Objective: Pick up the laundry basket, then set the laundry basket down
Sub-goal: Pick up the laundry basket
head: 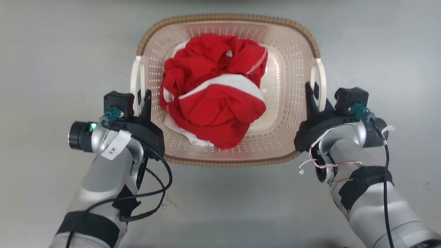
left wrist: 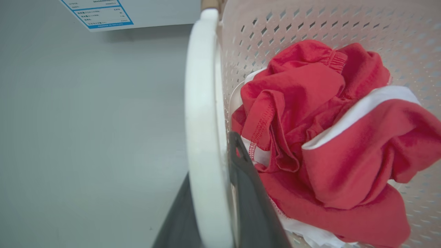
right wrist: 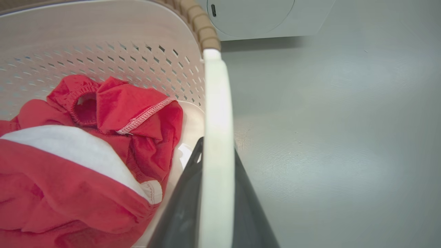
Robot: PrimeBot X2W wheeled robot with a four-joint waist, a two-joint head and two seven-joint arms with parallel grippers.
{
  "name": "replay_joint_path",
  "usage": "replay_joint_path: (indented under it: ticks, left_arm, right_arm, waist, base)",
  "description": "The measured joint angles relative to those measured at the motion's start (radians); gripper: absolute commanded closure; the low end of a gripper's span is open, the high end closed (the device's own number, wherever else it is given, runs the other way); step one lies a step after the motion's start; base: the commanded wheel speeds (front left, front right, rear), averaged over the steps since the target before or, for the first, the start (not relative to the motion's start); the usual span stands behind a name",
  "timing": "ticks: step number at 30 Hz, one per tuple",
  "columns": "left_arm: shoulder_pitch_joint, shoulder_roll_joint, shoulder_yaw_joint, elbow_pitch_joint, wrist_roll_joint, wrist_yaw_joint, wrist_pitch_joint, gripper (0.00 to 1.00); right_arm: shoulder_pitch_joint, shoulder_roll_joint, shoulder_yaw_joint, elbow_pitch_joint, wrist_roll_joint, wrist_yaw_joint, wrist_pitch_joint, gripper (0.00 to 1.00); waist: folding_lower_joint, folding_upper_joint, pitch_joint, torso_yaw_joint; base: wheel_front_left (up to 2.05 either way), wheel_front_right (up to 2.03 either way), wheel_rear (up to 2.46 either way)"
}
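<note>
The left gripper clamps the left handle of the laundry basket; the right gripper clamps the right handle; red clothes lie inside.

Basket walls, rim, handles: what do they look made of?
Laundry basket walls: pale pink-beige plastic, slightly translucent, moulded with rows of holes. Rim: brown woven texture, likely moulded plastic, could be wicker. Handles: smooth glossy white plastic.
</note>
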Motion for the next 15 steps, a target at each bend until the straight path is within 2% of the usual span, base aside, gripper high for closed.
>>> replay_joint_path:
  ticks: [15]
  left_arm:
    - [0.157,0.004,-0.097,0.034,-0.102,0.008,0.018,1.00]
  right_arm:
    - [0.123,0.000,0.139,0.039,0.116,0.000,0.023,1.00]
  waist:
    - [-0.0001,-0.0001,-0.208,-0.009]
  base:
    - [0.00,0.00,0.00]
